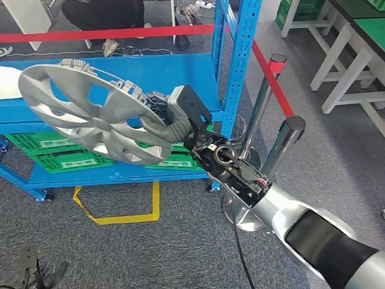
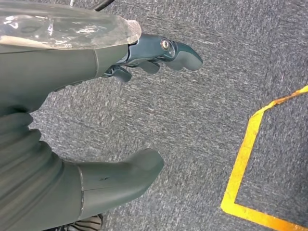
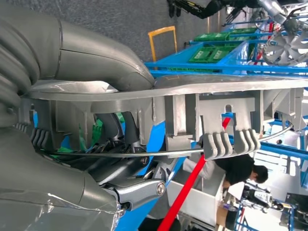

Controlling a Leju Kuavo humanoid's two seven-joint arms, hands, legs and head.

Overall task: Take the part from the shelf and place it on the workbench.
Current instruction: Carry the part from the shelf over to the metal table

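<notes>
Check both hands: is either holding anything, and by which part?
The right hand grips the silver wheel cover by its rim, thumb on one face and fingers on the other. The left hand holds nothing and hangs over the carpet.

light: bright, even | shadows: soft | glare: blown-out whites at right wrist view's edge | focus: mostly sharp

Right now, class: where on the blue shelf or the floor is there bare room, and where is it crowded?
Bare: the blue top shelf behind the wheel cover that the right hand holds, and the carpet inside the yellow floor marking. Crowded: the lower shelf with green crates, and the posts beside the arm.
</notes>
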